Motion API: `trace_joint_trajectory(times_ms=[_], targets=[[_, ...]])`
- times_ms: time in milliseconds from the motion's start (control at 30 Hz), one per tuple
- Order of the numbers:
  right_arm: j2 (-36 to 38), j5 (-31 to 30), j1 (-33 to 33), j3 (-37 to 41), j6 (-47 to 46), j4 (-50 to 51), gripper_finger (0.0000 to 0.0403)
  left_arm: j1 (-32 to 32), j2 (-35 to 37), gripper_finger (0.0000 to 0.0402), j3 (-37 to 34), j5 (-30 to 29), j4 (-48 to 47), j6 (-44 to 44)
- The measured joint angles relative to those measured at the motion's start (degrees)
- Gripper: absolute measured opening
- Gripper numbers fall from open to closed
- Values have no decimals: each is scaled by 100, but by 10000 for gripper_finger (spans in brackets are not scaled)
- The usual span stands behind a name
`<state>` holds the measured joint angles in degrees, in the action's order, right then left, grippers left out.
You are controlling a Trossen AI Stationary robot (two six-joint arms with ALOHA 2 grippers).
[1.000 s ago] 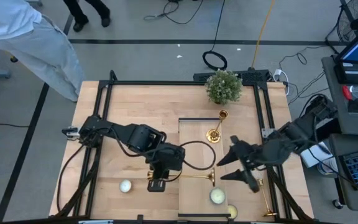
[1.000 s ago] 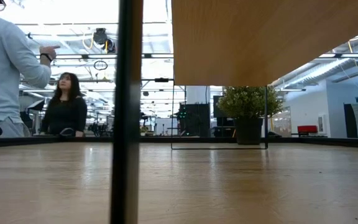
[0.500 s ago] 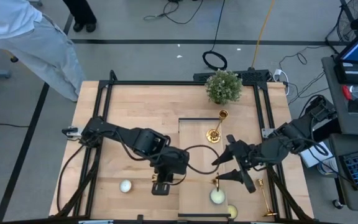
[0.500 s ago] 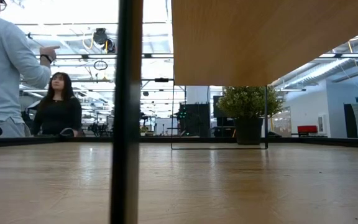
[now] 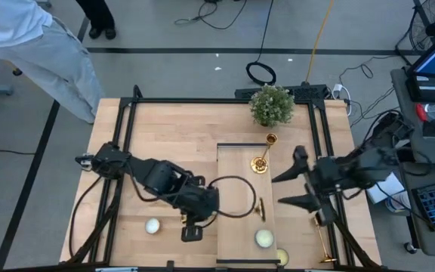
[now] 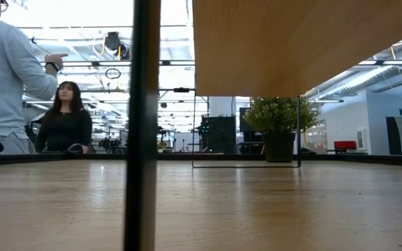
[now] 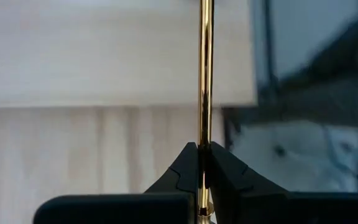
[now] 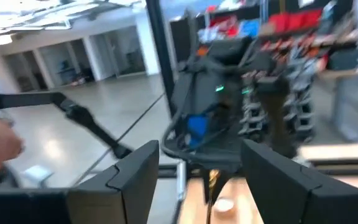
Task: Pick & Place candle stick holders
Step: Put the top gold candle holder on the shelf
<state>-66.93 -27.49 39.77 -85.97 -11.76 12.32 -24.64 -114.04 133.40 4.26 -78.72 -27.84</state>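
In the high view my left gripper [image 5: 191, 221] is at the near middle of the table, shut on a slim gold candle stick holder [image 7: 204, 74]. Its flared base [image 5: 261, 211] sits at the edge of a pale board [image 5: 240, 162]. My right gripper [image 5: 287, 188] hangs open and holds nothing, to the right of that base, with its fingers pointing toward the table's left. A second holder [image 5: 261, 161] stands upright on its base at the board's far end. A third [image 5: 323, 243] lies on its side at the near right. My left gripper pinches the holder's thin stem [image 7: 204, 163] between its two fingertips [image 7: 186, 167]. A short gold end shows behind the tips, and the long part of the stem runs on past them. I cannot tell whether the base touches the board.
Round pale candles lie at the near left [image 5: 152, 225] and on the board's near end [image 5: 263, 239]. A potted plant [image 5: 272, 104] stands at the far edge, and black frame rails [image 5: 127, 121] run along the table's sides. A person [image 6: 65, 115] is beyond the far edge.
My right gripper has risen and drawn back toward the table's right edge, away from the holder's base. It has tipped up to about level and stays open. My left gripper has kept its hold and shifted slightly with the holder.
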Motion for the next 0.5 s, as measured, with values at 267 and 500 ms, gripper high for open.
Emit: trace_joint_trajectory(times_ms=[267,500], targets=[[114,-946,273,0,726,-161,222,-245,449,15,6,-1635,1150,-294],[71,-1069,269,-14,975,-247,222,-92,713,15,-2,-1288,2954,-1944]])
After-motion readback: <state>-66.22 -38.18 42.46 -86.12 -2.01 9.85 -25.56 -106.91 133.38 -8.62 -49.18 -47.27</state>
